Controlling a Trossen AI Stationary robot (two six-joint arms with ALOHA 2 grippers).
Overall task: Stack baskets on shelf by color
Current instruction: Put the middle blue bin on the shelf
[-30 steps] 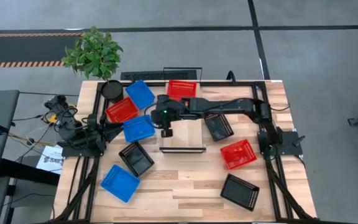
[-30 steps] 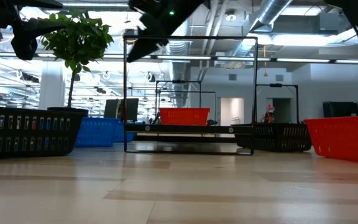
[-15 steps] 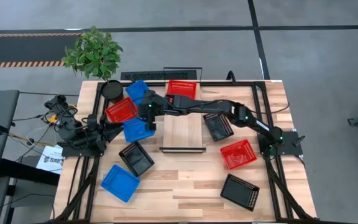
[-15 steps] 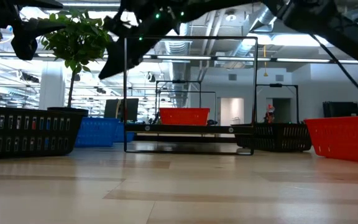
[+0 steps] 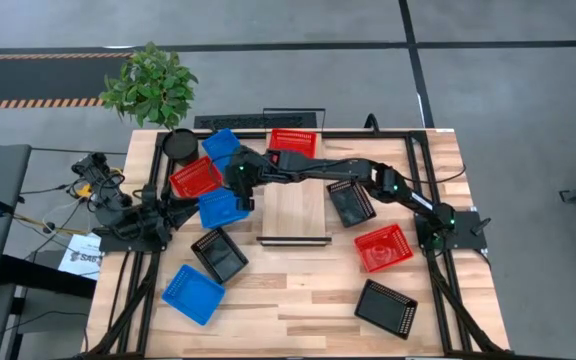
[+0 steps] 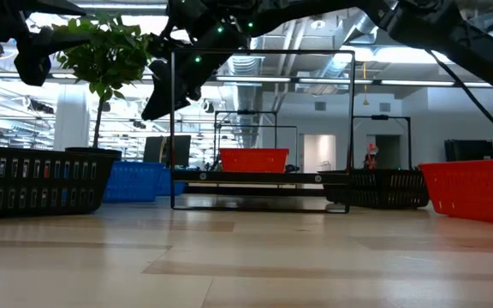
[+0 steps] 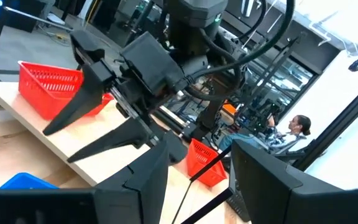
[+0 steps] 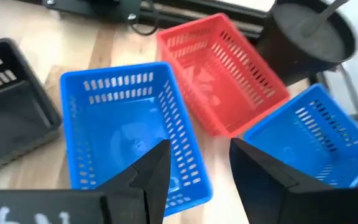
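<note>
My right gripper is open and hovers over a blue basket, which stands on the table left of the shelf. In the high view that gripper is over the basket's far right corner and touches nothing. A red basket and a second blue basket stand just beyond it. The shelf's wood top holds a red basket at its far end. My left gripper is open and waits at the table's left edge, where its arm is folded.
Other baskets stand about the table: red on the far end of the shelf, black and red to its right, black near right, black and blue near left. A black plant pot is at the far left corner.
My right gripper has swung from above the shelf toward the table's left and now hangs over the blue basket beside the shelf. Most of that move came in the first half second. No basket has moved.
</note>
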